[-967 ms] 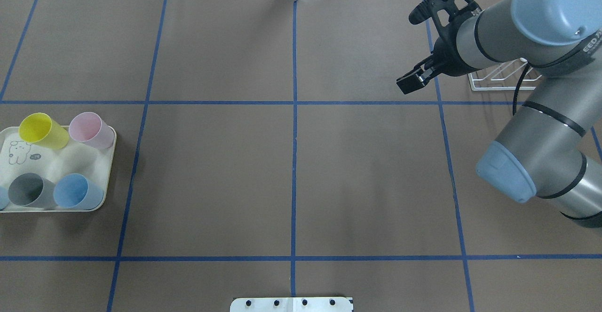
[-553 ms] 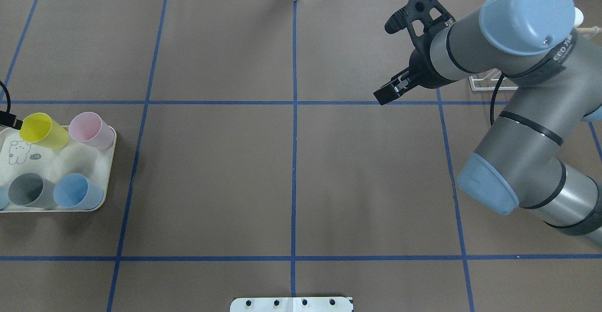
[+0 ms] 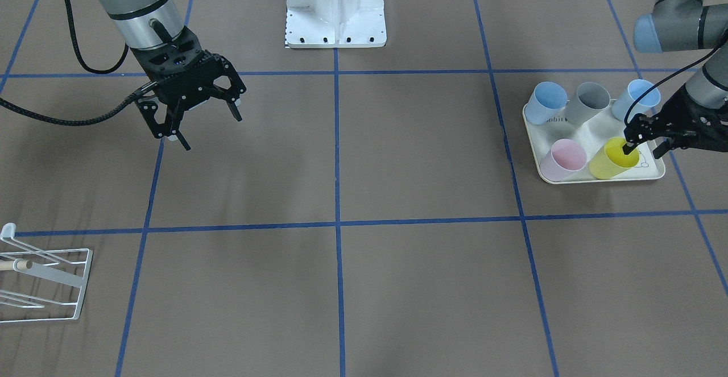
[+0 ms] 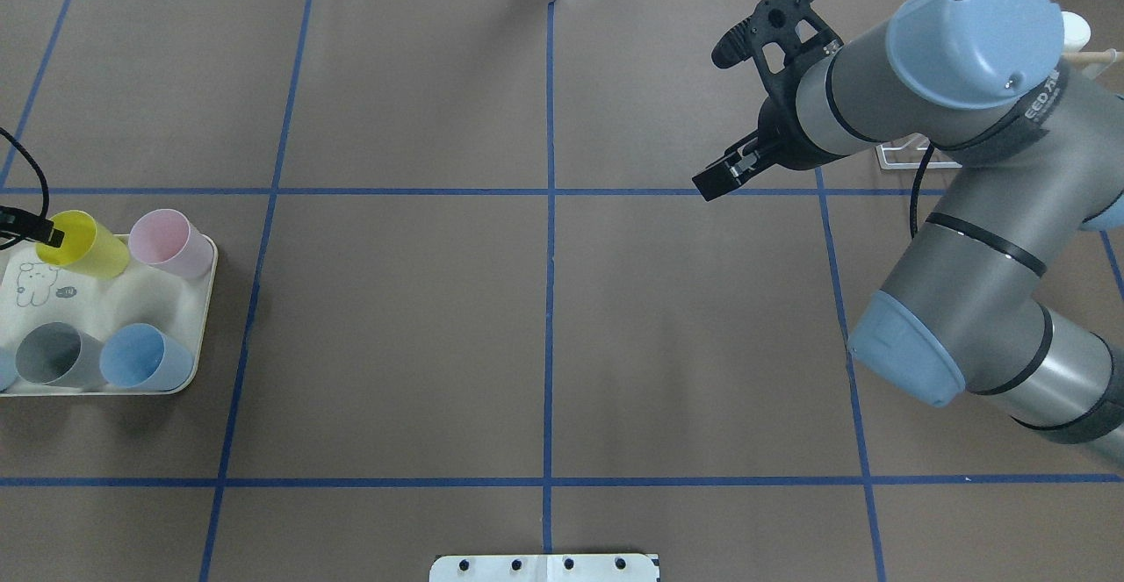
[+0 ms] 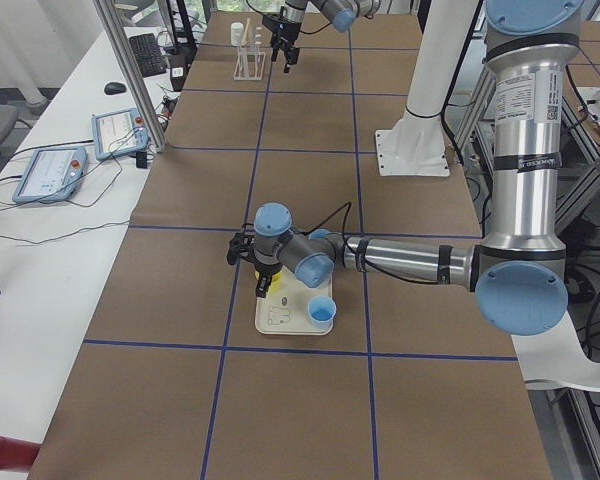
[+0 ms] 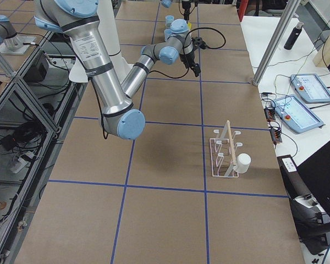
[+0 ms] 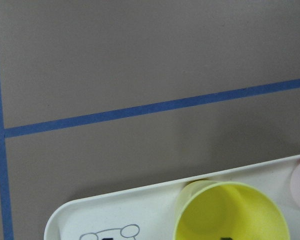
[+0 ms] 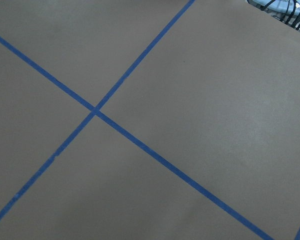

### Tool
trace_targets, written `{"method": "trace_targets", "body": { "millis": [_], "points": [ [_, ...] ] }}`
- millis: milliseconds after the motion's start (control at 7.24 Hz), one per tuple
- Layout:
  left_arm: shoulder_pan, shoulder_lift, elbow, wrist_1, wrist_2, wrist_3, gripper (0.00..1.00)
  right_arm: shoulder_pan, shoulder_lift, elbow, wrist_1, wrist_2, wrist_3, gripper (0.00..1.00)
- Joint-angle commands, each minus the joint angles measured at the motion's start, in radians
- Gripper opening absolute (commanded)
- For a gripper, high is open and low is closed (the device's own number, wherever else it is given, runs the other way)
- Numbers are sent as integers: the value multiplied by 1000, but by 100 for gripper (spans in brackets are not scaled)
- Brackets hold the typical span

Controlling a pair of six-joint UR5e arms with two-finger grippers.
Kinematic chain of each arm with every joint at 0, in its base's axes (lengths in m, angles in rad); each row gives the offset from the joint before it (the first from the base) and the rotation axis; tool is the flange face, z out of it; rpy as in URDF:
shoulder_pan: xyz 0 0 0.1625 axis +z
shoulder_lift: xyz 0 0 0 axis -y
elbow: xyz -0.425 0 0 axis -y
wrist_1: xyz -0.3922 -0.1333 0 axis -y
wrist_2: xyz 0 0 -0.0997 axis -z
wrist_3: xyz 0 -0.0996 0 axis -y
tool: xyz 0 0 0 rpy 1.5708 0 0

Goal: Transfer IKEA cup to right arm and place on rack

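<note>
You've got five cups (image 3: pixel 588 103) (yellow, pink, grey, two blue) on one rabbit-print tray (image 3: pixel 594 135) at the bench's (image 4: pixel 395 319) left end. The left gripper (image 3: pixel 642 150) has its jaws spread across the yellow IKEA cup's (image 3: pixel 611 164) rim, one finger (image 3: pixel 627 148) inside. Right gripper (image 3: pixel 213 133) hangs empty, jaws spread; the one rack (image 6: pixel 226 157) sits far right.

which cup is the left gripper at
The yellow cup: the left gripper has one finger inside its mouth; the other cups stand clear of it.

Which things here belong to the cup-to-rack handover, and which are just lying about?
In the job: yellow cup, probably, as the open left gripper straddles its rim; open right gripper; rack.
Lying about: pink cup, grey cup, blue cups, tray.
</note>
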Motion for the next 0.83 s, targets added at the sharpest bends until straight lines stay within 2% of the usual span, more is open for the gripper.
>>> {"method": "trace_targets", "body": {
  "millis": [0, 138, 414, 553, 691],
  "points": [
    [1, -2, 8, -1, -5, 0, 52, 0, 0, 0, 0, -2, 0, 100],
    [1, -2, 11, -1, -6, 0, 46, 0, -2, -2, 0, -1, 0, 100],
    [4, -2, 11, -1, -9, 0, 43, 1, -2, -2, 0, -2, -1, 100],
    [4, -4, 11, 1, -9, 0, 36, 0, -2, -3, 0, -2, -1, 100],
    [7, -4, 11, -1, -9, -1, 19, 1, -3, -3, 0, -1, -1, 100]
  ]
}}
